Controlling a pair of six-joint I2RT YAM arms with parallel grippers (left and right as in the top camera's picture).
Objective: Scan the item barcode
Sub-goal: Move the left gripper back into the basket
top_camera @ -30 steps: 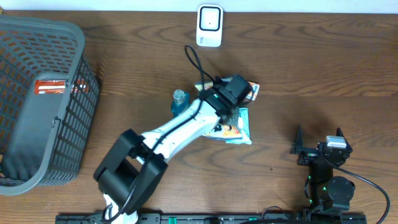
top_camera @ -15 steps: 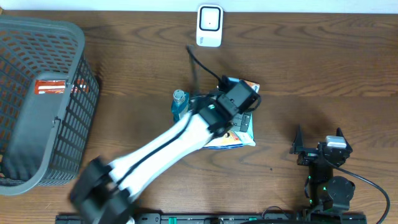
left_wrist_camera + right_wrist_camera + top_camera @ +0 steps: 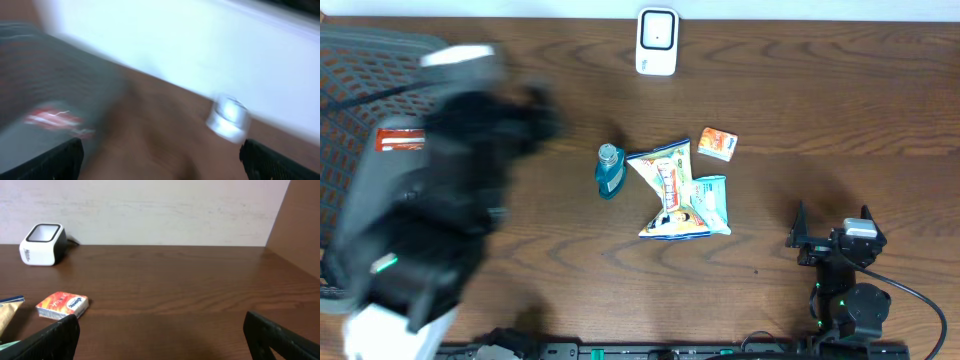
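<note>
The left gripper (image 3: 165, 162) shows blurred over the basket (image 3: 350, 42), fingers spread, holding nothing. The snack bag (image 3: 668, 185) lies on the table (image 3: 820, 110) at its 3 o'clock, well apart, with the scanner (image 3: 657, 42) at the bag's 12. The right gripper (image 3: 160, 336) is spread too.

Dark brown wooden table (image 3: 860, 110) with visible grain, evenly lit. A pale, faintly scuffed wall (image 3: 160, 210) rises directly behind its far edge.
</note>
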